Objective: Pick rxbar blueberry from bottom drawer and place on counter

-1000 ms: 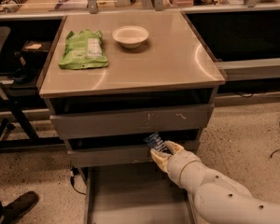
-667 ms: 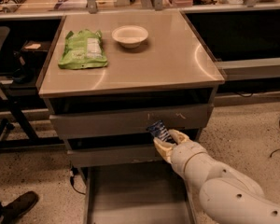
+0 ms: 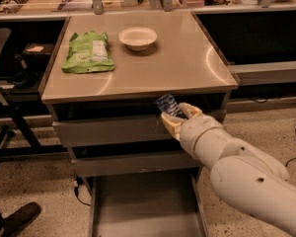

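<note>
My gripper (image 3: 176,116) is shut on the rxbar blueberry (image 3: 167,104), a small dark blue bar with pale markings. It holds the bar in front of the top drawer's face, just below the front edge of the counter (image 3: 153,65). The bar's upper end reaches the counter's dark edge. The white arm comes in from the lower right. The bottom drawer (image 3: 143,206) is pulled out below, and its flat grey floor shows nothing on it.
A green bag (image 3: 87,52) lies at the counter's back left and a white bowl (image 3: 137,37) stands at the back middle. Two shut grey drawers (image 3: 113,130) sit above the open one. A dark chair base (image 3: 5,132) and a shoe (image 3: 19,217) are at the left.
My gripper has risen with the bar, from the level of the middle drawer up to the top drawer's front, close under the counter edge.
</note>
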`<state>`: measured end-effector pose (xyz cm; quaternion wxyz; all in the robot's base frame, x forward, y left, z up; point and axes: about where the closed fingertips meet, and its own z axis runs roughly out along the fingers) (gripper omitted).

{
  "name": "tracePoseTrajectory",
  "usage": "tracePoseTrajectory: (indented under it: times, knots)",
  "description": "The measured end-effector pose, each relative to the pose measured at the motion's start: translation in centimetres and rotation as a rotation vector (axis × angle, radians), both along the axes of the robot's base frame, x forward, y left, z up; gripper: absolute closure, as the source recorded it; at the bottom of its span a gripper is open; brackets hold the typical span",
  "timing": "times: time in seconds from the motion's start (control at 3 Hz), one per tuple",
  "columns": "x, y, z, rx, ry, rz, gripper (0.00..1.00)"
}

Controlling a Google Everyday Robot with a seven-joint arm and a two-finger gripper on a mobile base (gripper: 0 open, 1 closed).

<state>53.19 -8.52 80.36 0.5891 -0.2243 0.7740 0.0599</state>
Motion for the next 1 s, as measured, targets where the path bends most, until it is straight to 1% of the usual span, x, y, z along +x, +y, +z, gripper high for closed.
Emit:
tracePoseTrajectory:
  times: [0.33,0.67,1.0]
  knots:
    - [1.0,-0.1,3.8,-0.017,-0.042,-0.012,1.0]
    - [2.1,-0.1,6.4,-0.035,-0.064,-0.013,1.0]
    - [4.3,0.3,8.2,-0.057,-0.073,0.003,1.0]
